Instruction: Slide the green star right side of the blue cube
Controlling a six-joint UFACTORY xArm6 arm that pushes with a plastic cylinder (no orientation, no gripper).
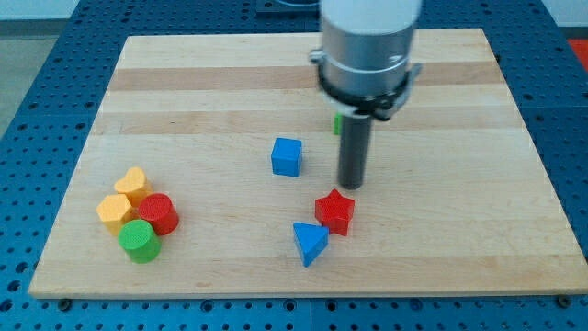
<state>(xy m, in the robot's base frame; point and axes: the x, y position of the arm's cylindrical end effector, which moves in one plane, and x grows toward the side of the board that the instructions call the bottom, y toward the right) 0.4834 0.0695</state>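
My tip [352, 185] is positioned right of the blue cube [287, 156], holding nothing; the green star [337, 123] is mostly hidden behind the rod, mid-board.

No readable text, labels, brands, numbers or signs anywhere in this view. Blocks are plain coloured faces, no markings. The table [184, 83] is bare wood grain, nothing printed. The arm's silver housing [367, 37] at 12 o'clock shows no legible logo or lettering. The blue perforated surround [37, 110] carries none either.
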